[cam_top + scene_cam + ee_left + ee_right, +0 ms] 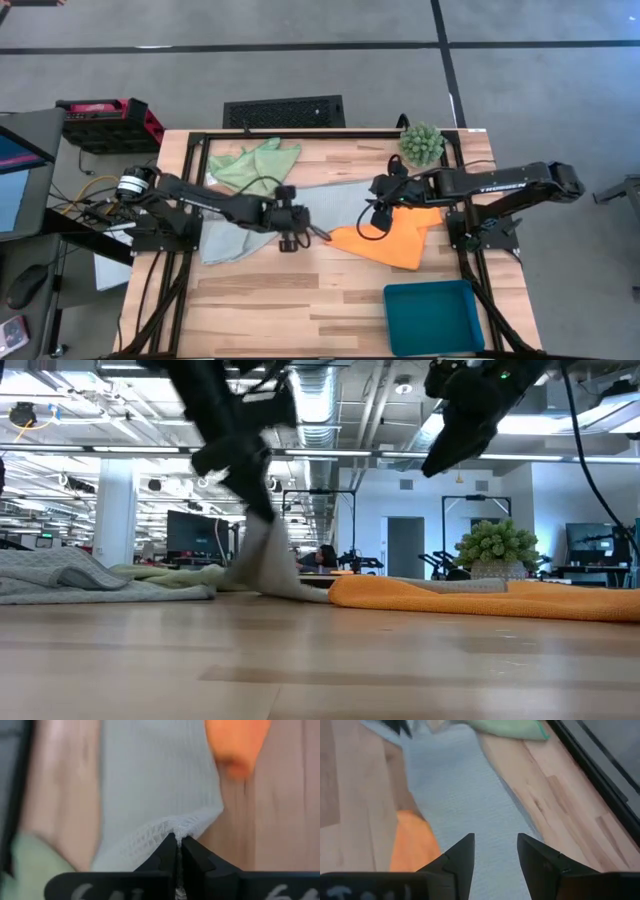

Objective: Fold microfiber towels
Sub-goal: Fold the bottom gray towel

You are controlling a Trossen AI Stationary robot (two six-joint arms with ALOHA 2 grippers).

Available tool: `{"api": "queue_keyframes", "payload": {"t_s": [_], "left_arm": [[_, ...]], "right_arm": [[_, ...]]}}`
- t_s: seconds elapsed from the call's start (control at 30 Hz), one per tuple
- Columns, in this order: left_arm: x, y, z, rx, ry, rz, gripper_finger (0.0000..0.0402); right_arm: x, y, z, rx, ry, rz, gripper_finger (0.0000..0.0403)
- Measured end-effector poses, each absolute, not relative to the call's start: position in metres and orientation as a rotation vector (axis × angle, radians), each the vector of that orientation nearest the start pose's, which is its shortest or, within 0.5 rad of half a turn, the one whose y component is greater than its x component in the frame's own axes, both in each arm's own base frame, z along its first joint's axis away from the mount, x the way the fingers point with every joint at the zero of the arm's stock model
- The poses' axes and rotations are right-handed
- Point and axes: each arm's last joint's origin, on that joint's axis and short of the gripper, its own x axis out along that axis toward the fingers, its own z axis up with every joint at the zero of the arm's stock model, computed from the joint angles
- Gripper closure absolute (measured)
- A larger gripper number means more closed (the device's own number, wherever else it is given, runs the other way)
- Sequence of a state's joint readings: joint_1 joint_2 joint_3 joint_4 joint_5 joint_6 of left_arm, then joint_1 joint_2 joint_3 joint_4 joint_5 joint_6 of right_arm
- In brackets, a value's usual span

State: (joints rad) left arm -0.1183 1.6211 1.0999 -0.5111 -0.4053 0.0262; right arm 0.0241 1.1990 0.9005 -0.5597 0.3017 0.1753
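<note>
A pale blue-grey towel (pixel 340 193) lies across the middle of the table, one part drawn up into a peak (pixel 262 550). My left gripper (pixel 298 218) is shut on that peak. An orange towel (pixel 392 240) lies flat at the right, overlapping the pale one. A light green towel (pixel 255 165) lies crumpled at the far left. My right gripper (pixel 495 852) hangs open above the pale towel's right end, beside the orange towel, touching nothing. My left gripper pinches a bunched bit of the pale blue-grey towel's edge (pixel 175 826) between its two shut fingertips. The fingers slant down from the table's left. The held part is lifted off the wood and the cloth slopes down from it (pixel 270 565); the rest lies on the table.
A teal tray (pixel 430 315) stands at the near right corner. A spiky green ball plant (pixel 422 143) sits at the far right. More pale cloth (pixel 222 243) lies heaped by the left arm. Bare wood (pixel 290 300) runs along the near edge.
</note>
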Motion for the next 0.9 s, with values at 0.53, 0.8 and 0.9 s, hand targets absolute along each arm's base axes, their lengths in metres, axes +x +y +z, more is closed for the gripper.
{"api": "queue_keyframes", "payload": {"t_s": [0.53, 0.8, 0.9], "left_arm": [[0.386, 0.009, 0.228, 0.422, 0.723, 0.144, 0.0401], [0.454, 0.023, 0.237, 0.585, 0.673, 0.087, 0.0401], [0.476, 0.026, 0.238, 0.596, 0.655, 0.036, 0.0401]], "right_arm": [[0.210, 0.022, 0.280, -0.016, 0.805, -0.209, 0.0252], [0.206, 0.027, 0.281, -0.022, 0.814, -0.186, 0.0255], [0.202, 0.029, 0.281, -0.031, 0.829, -0.180, 0.0255]]}}
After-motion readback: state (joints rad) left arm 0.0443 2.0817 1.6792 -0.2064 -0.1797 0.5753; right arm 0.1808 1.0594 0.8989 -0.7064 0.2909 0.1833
